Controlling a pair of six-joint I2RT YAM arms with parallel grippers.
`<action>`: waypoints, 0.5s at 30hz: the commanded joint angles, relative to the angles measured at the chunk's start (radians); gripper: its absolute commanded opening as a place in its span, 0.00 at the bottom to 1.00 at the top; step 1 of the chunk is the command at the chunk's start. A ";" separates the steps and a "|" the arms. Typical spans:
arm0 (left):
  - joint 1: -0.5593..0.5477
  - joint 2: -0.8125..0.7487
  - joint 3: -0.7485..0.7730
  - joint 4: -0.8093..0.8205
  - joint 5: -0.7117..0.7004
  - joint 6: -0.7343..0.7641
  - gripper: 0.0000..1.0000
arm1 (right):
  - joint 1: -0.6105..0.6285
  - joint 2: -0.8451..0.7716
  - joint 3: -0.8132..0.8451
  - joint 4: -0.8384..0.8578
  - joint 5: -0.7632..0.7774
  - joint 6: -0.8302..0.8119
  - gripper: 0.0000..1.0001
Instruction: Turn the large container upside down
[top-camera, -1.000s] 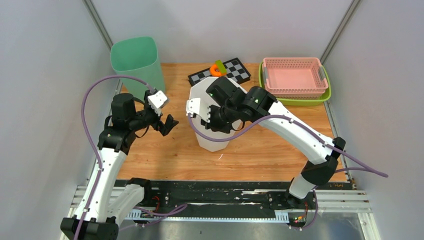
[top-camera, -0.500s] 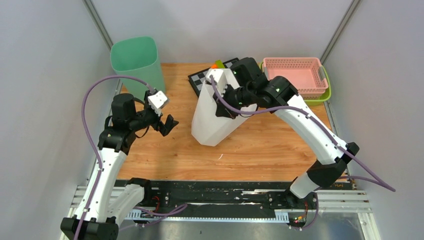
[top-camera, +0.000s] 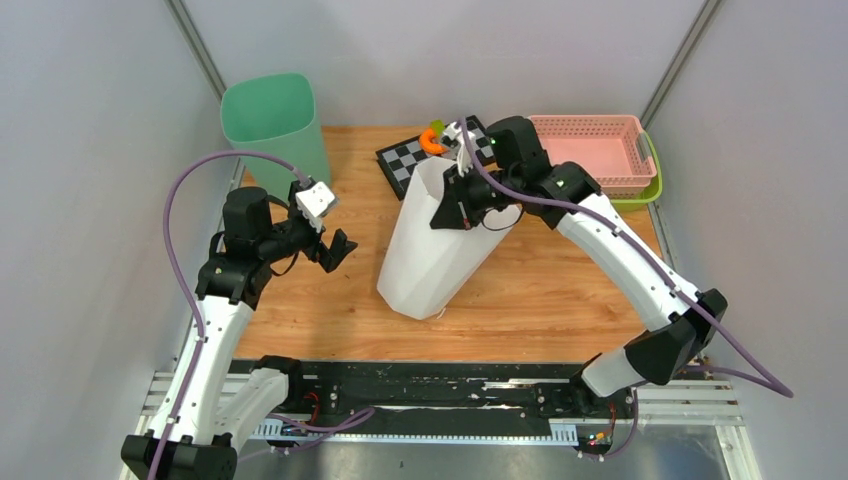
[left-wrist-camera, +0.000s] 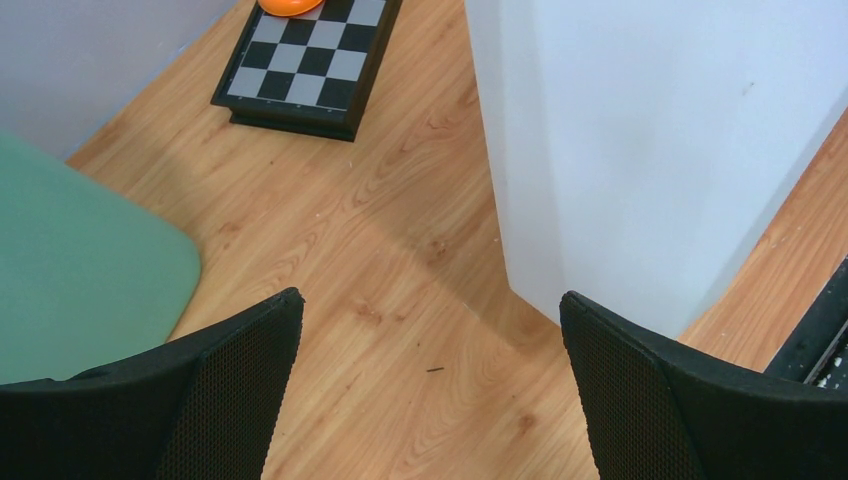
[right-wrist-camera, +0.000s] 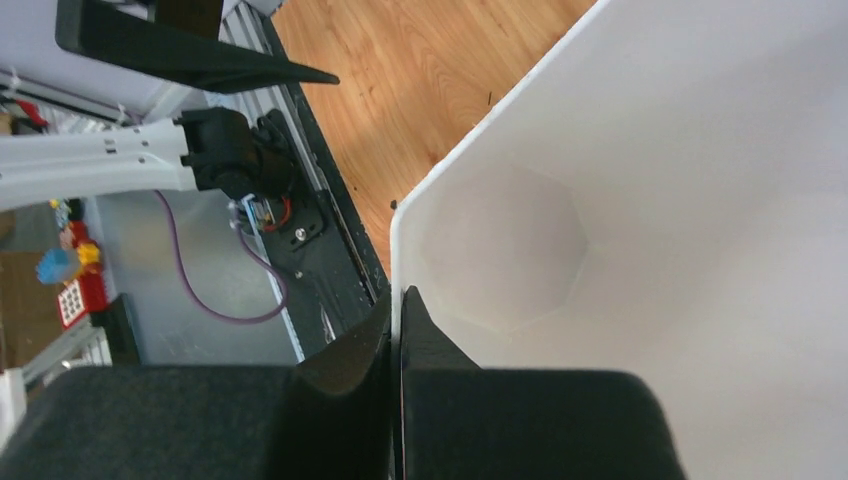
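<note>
**Large container, tilted under a rim grasp.** The large container, a white faceted bin, sits near the middle of the table. It is tilted, with its narrow base on the wood toward the near edge and its open mouth leaning up and toward the back.

The right wrist view shows a bare interior down to the octagonal floor, so we judge the bin empty and light. The walls look thin, smooth and fairly stiff. We expect the flat faces to be slippery and the wall to flex a little under a pinch. We therefore take the rim as the natural place to hold. A second contact low on a side wall or at the base would steady the swing as the bin goes over.

The right end effector is clenched on that rim at the near upper edge of the mouth, one finger inside the wall and one outside. The left end effector is released, its jaws spread wide. It hangs to the left of the container, near the lower wall but apart from it.

The mouth faces upward, so we judge the inversion not yet done. At the back of the table stand a green bin, a chessboard and a pink basket, all apart from the container.
</note>
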 joint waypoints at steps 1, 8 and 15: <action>0.007 -0.001 -0.009 0.014 0.007 -0.011 1.00 | -0.065 -0.062 -0.068 0.189 -0.106 0.192 0.03; 0.007 0.007 -0.009 0.014 0.010 -0.012 1.00 | -0.133 -0.097 -0.237 0.372 -0.107 0.370 0.03; 0.008 0.007 -0.009 0.014 0.010 -0.012 1.00 | -0.193 -0.135 -0.350 0.459 -0.034 0.420 0.03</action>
